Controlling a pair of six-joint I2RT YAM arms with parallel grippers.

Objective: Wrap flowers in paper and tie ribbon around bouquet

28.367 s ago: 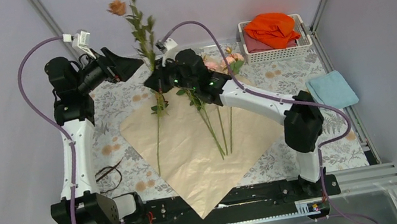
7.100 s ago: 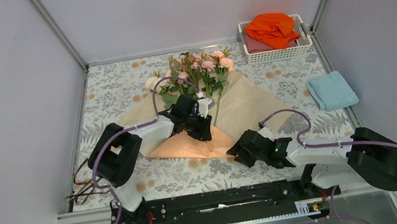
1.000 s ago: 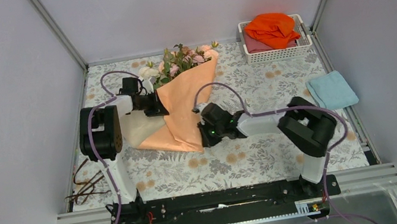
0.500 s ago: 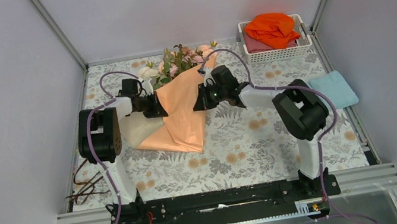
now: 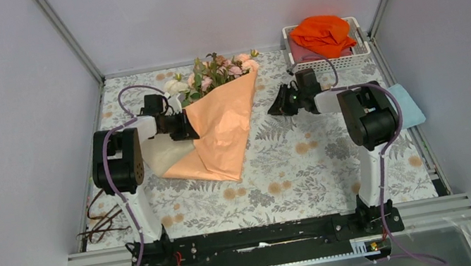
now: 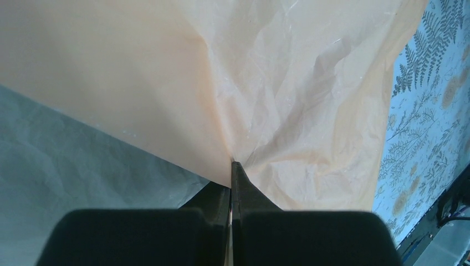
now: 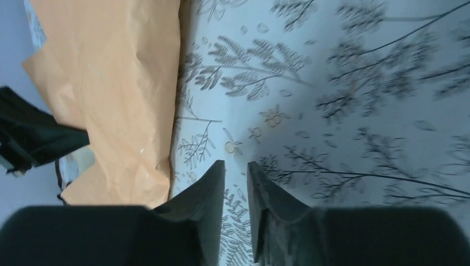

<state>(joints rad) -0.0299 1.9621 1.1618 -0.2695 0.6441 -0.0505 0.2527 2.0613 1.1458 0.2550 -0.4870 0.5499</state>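
The bouquet (image 5: 218,132) lies on the table as a cone of peach-orange paper (image 6: 310,83), its point toward me. Pink and cream flowers (image 5: 217,70) stick out of the wide far end. My left gripper (image 5: 184,125) is at the cone's left edge, shut on a fold of the paper (image 7: 111,83); the left wrist view shows the sheet pinched at the fingertips of the gripper (image 6: 231,166). My right gripper (image 5: 277,106) hovers to the right of the cone, apart from it. Its jaws stand slightly open over the floral covering, and the right wrist view shows this gripper (image 7: 235,165) holding nothing. A dark brown ribbon (image 5: 98,222) lies coiled at the table's left edge.
A white basket (image 5: 329,67) holding a bright orange cloth (image 5: 322,32) stands at the back right, just behind my right arm. A light blue cloth (image 5: 405,106) lies at the right edge. The floral table covering (image 5: 296,173) spreads in front of the bouquet.
My right gripper has come off the paper's right side and swung back and right toward the basket, its jaws parting a little. The left gripper and the bouquet have stayed put.
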